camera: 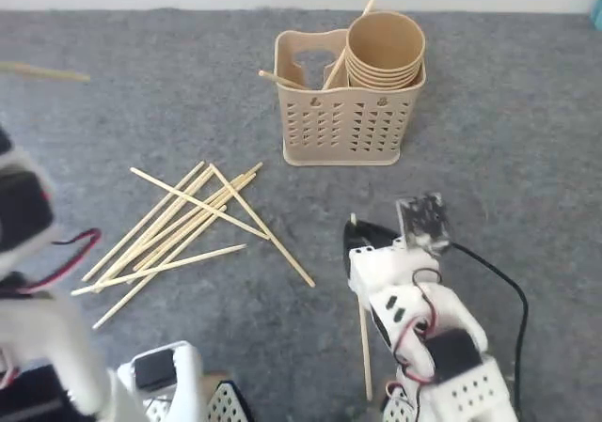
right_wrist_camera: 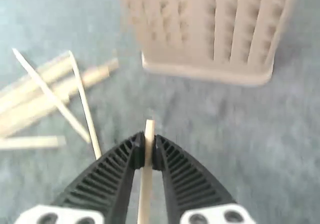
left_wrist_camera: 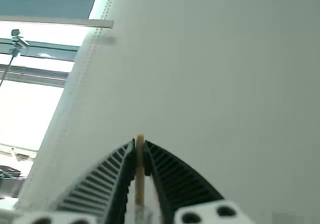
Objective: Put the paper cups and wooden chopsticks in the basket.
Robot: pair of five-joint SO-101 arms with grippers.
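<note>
A beige perforated basket (camera: 348, 121) stands at the back of the grey carpet. A stack of paper cups (camera: 384, 51) fills one compartment and a few chopsticks (camera: 334, 65) lean in the other. Several wooden chopsticks (camera: 183, 225) lie in a loose pile left of centre. My right gripper (camera: 360, 237) is low in front of the basket (right_wrist_camera: 210, 29), shut on one chopstick (right_wrist_camera: 147, 134) that trails back beside the arm (camera: 365, 347). My left gripper (left_wrist_camera: 139, 143) is raised, facing a pale wall, shut on another chopstick (left_wrist_camera: 139, 159).
The chopstick (camera: 42, 71) in my left gripper shows at the far left edge. The left arm (camera: 23, 206) stands at the left edge. A black cable (camera: 508, 290) runs beside the right arm. Open carpet lies between the pile and the basket.
</note>
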